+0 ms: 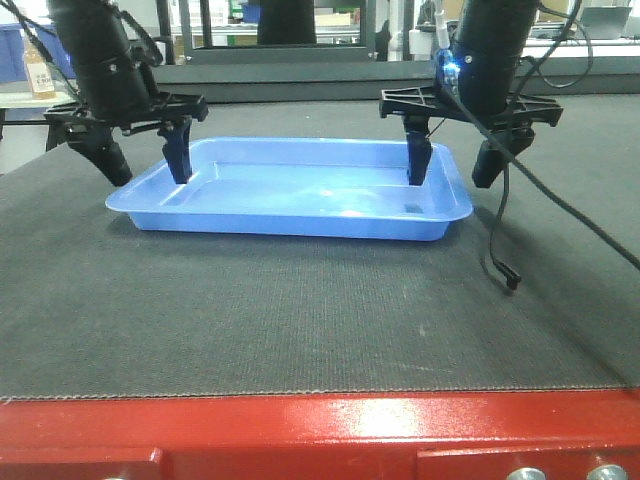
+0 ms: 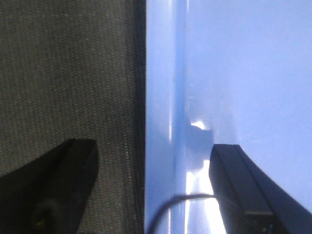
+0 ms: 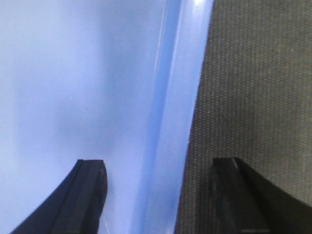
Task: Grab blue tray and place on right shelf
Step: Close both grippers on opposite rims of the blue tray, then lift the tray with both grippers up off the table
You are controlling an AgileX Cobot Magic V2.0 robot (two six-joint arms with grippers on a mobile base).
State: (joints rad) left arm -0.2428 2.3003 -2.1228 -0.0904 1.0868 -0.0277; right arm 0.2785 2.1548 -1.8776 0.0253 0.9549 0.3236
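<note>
One blue tray [image 1: 300, 195], two hands (left hand [image 1: 148, 172], right hand [image 1: 452, 178]), one mat [image 1: 300, 320], one red table [image 1: 300, 432], one cable [image 1: 499, 250].

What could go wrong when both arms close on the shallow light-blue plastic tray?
The flared rim of the blue tray is thin and glossy, so the open jaws of the left gripper and right gripper may slip. Lifting unevenly could twist it. The dangling black cable might snag.

You looked across a dark woven mat [image 1: 300, 320] on a red-edged table [image 1: 300, 430]. Behind it stood a dark metal frame [image 1: 300, 54], with a blue bin [image 1: 10, 55] at far left.
</note>
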